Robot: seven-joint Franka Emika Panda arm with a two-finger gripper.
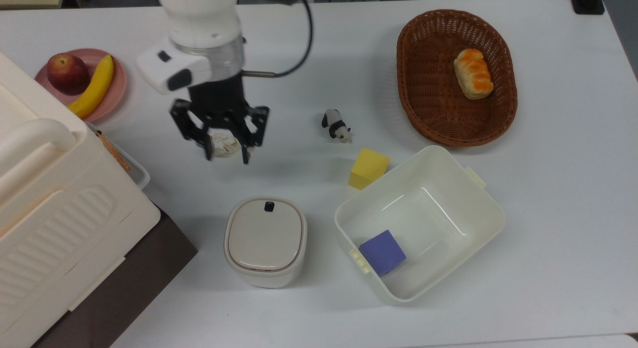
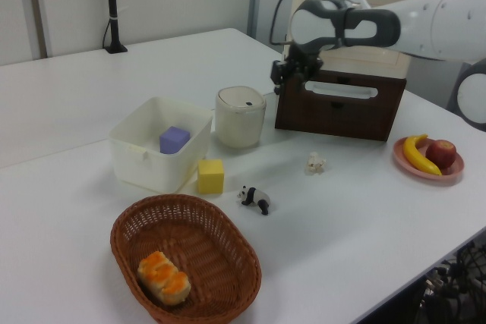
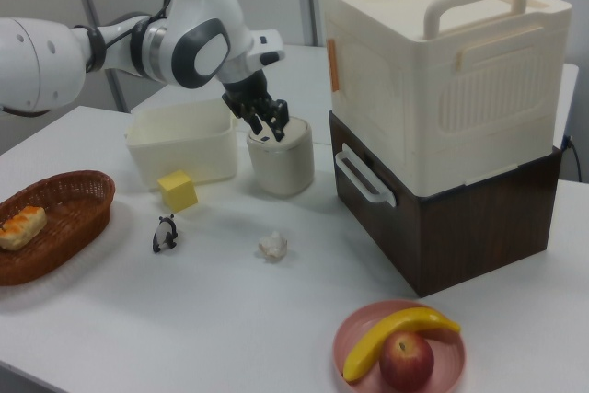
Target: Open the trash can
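I see gripper (image 1: 225, 147) spread, grasping nothing, raised off worktop (image 1: 319, 49); bin (image 1: 265, 241), lid shut, sits apart below.

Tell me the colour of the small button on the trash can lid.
Black; the button sits at the edge of the beige-grey lid, clearest in the top view.

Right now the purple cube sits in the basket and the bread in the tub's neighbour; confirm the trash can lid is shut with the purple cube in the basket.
Wrong on one count: the purple cube lies in the tub, not the basket, as the top view shows. The trash can lid is shut.
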